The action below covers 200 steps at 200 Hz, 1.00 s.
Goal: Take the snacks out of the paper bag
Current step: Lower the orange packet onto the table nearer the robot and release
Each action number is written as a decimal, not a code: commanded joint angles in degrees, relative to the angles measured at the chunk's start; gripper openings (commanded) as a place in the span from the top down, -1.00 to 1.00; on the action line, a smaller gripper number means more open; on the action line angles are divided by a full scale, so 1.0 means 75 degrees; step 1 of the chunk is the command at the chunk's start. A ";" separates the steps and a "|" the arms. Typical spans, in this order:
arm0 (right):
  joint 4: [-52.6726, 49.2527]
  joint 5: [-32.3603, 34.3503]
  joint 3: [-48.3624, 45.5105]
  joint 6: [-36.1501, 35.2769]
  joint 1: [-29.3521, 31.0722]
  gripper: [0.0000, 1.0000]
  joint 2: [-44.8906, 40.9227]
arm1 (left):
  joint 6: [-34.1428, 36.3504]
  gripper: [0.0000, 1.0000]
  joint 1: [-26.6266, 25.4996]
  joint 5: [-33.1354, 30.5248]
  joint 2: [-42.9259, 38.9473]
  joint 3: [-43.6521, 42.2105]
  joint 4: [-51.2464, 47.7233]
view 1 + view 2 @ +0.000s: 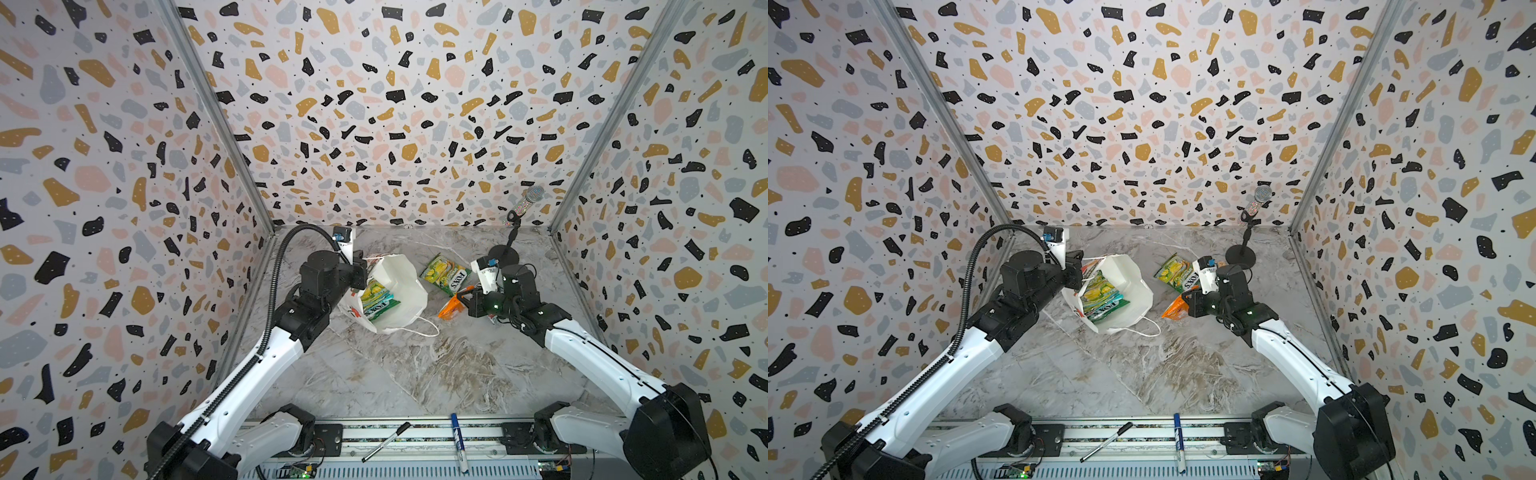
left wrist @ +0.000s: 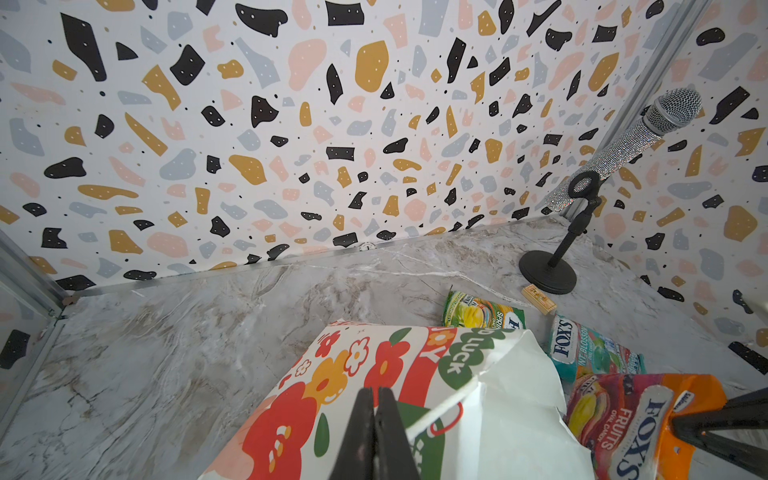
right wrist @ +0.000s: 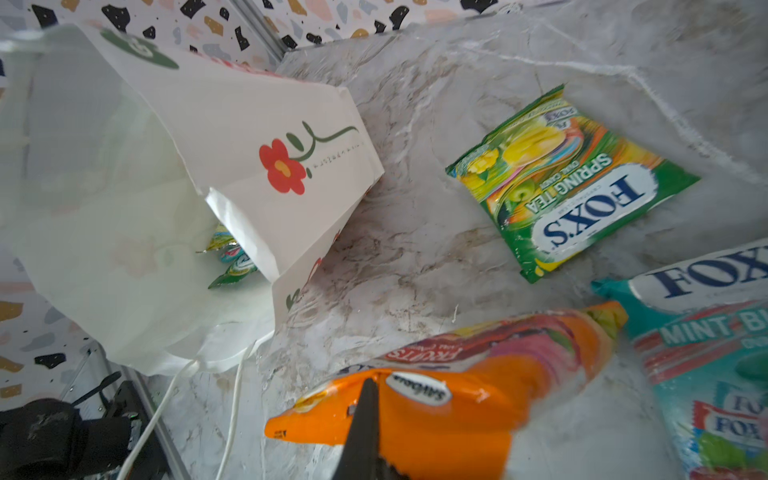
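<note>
Left arm (image 1: pixel 266 353): reaches forward, wrist raised | left gripper (image 2: pixel 375 392): jaws pressed together | right arm (image 1: pixel 590 353): reaches forward, wrist bent inward, low | right gripper (image 3: pixel 368 386): jaws pressed together

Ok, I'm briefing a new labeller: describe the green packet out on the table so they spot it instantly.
Find the white paper bag, then look toward the microphone stand in the corner. Flat on the marble between them lies the green-yellow Spring Tea packet; the orange packet nearby is pinched in the right hand, the teal packet reads Mint.
</note>
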 commanded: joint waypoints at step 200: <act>-0.2280 0.1954 -0.1429 0.1138 -0.0403 0.80 -0.1114 | 0.0093 1.00 0.0009 -0.0027 -0.0088 -0.0026 0.0239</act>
